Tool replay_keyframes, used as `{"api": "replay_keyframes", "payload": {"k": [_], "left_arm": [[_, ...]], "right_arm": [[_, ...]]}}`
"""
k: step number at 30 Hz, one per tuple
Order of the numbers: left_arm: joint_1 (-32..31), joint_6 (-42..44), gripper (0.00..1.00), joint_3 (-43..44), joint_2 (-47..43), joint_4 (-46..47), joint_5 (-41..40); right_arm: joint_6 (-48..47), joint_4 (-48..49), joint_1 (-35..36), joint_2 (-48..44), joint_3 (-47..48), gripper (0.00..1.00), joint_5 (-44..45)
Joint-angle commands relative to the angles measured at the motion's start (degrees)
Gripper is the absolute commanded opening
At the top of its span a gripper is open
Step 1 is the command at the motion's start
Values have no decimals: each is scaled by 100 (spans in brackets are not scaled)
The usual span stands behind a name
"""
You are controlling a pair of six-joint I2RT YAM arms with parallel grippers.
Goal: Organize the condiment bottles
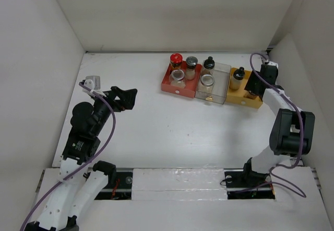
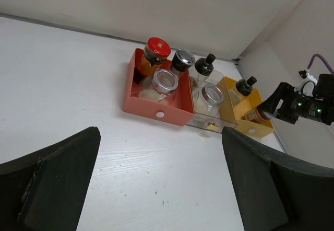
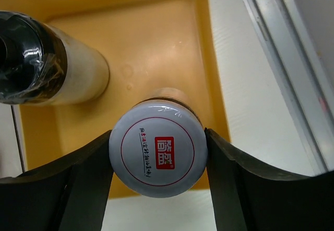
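Observation:
The condiment bottles stand in three trays at the back. The red tray (image 1: 168,84) holds a red-capped dark jar (image 1: 176,59) and two silver-lidded jars (image 1: 178,76). In the clear tray (image 1: 222,82) are a black-capped bottle (image 1: 209,62) and a silver-lidded jar (image 1: 207,80). Another black-capped bottle (image 3: 31,58) stands in the yellow tray (image 3: 156,48). Over that tray, my right gripper (image 3: 158,158) is opening around the lid of a white-lidded jar (image 3: 158,137). My left gripper (image 2: 162,178) hangs open over bare table, well left of the trays.
White walls close in the table on the left, back and right. The yellow tray (image 1: 249,101) sits close to the right wall. A metal rail (image 3: 292,58) runs along the table just right of it.

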Motion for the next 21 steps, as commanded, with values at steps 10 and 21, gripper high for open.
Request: {"api": "replay_keyframes", "payload": {"k": [10,21], "left_arm": [[-13,78,99,140,109,84,-18],[-13,78,99,140,162,84,35]], "right_arm": [[301,925,-156,254,425,92,-630],[-67,1383,792,-2285,-6,99,-1516]]}}
